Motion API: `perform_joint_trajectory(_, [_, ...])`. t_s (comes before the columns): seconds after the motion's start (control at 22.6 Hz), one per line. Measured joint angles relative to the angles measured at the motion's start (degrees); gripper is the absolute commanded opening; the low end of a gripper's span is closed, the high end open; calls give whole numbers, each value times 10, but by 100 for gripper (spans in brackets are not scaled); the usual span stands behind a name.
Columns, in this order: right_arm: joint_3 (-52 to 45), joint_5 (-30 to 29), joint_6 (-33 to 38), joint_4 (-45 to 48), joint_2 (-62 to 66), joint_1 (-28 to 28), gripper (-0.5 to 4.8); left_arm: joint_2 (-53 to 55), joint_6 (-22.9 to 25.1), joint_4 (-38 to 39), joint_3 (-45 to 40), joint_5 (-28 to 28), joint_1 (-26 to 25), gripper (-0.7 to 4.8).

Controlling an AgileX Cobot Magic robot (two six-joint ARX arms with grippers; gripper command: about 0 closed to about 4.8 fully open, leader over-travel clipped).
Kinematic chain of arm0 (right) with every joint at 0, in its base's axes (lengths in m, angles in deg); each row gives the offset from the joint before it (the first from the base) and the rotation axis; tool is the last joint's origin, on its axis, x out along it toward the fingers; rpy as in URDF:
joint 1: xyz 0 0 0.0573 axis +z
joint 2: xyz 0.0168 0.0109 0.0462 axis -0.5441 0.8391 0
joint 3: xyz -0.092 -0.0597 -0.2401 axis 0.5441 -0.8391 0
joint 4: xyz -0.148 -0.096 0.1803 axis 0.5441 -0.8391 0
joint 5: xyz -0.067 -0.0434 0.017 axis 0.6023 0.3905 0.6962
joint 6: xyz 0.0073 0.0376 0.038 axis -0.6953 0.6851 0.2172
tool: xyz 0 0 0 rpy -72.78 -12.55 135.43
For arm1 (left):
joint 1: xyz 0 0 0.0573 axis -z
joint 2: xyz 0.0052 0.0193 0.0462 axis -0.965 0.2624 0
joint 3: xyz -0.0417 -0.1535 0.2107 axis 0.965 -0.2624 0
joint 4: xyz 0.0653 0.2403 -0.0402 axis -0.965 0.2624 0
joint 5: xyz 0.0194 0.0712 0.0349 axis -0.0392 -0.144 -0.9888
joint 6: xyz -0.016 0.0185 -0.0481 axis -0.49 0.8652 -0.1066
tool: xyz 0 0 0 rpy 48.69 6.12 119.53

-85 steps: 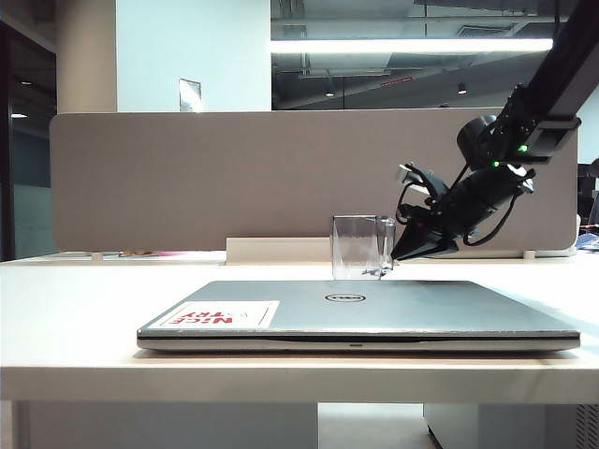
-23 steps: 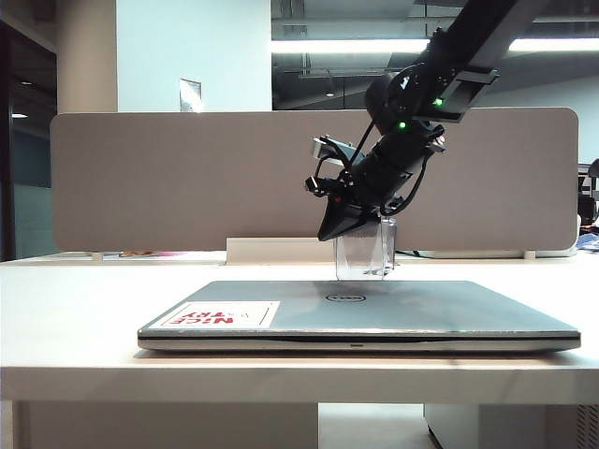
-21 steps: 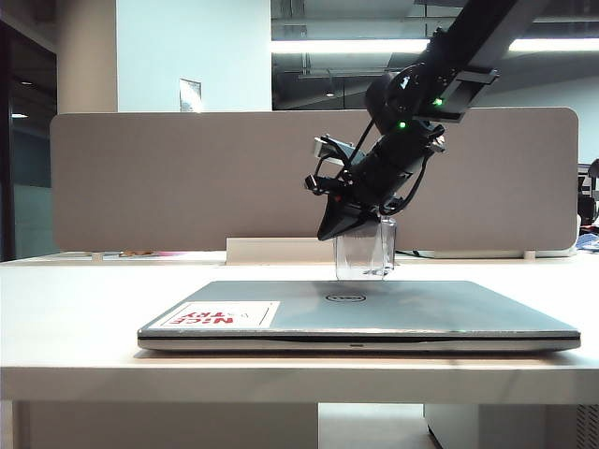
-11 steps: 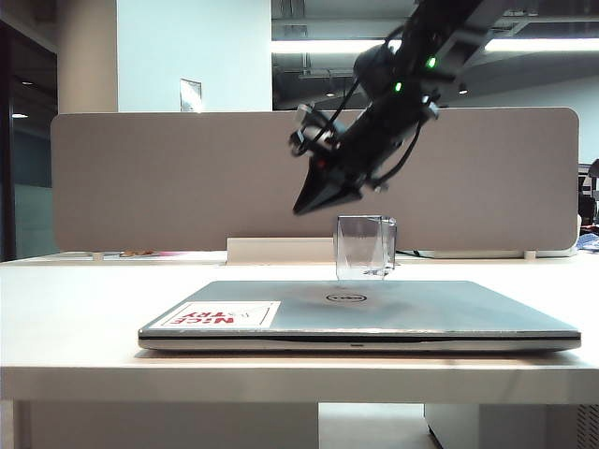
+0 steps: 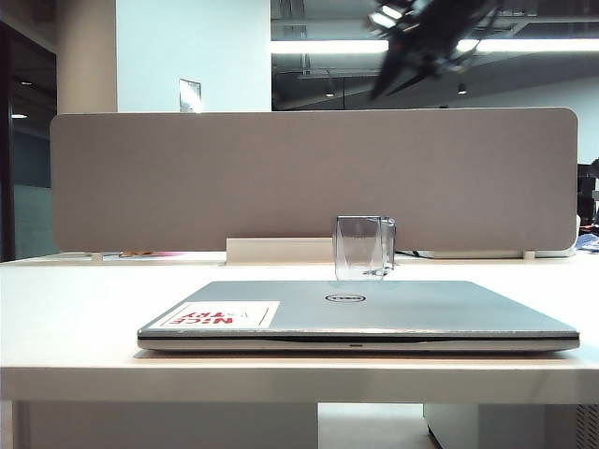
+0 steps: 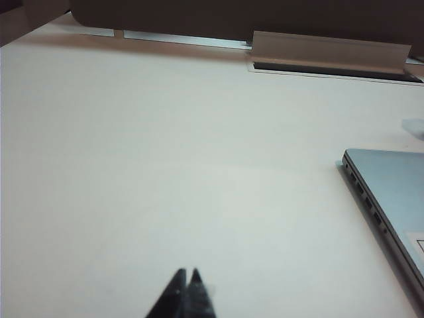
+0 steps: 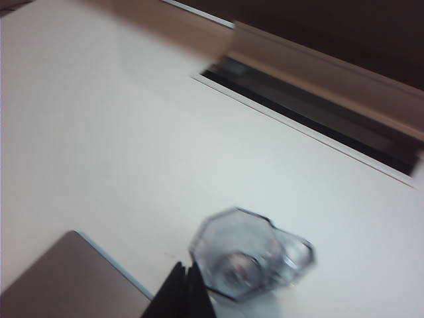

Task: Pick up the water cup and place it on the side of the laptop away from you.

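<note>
laptop (image 5: 360,313) lying closed at the table's (image 5: 75,299) near edge | water cup (image 5: 363,248) standing upright on the table just behind the laptop, nothing gripping it | left gripper (image 6: 187,285) sitting low over bare table beside the laptop, jaws together | right gripper (image 5: 388,79) hanging high above the cup, jaws together, empty

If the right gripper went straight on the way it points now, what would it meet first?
Probably the cup: the right gripper, jaws shut and raised high, aims down beside its rim. Depth is unclear, so it might strike the table alongside.
</note>
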Motion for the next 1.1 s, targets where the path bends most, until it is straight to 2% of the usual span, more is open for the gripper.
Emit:
perform_joint_trajectory(0.18, [-32,2,-4,-41,-35,-45,-6,0,0,0,0,0,0,-5])
perform_joint_trajectory(0.4, [-150,2,-6,-46,-116,-121,-6,0,0,0,0,0,0,-5])
perform_joint_trajectory(0.57, [-267,2,0,-16,-202,-156,-6,0,0,0,0,0,0,-5])
perform_joint_trajectory(0.88, [-492,2,47,125,-398,-152,-6,0,0,0,0,0,0,-5])
perform_joint_trajectory(1.1, [-570,20,68,173,-485,-152,-6,0,0,0,0,0,0,-5])
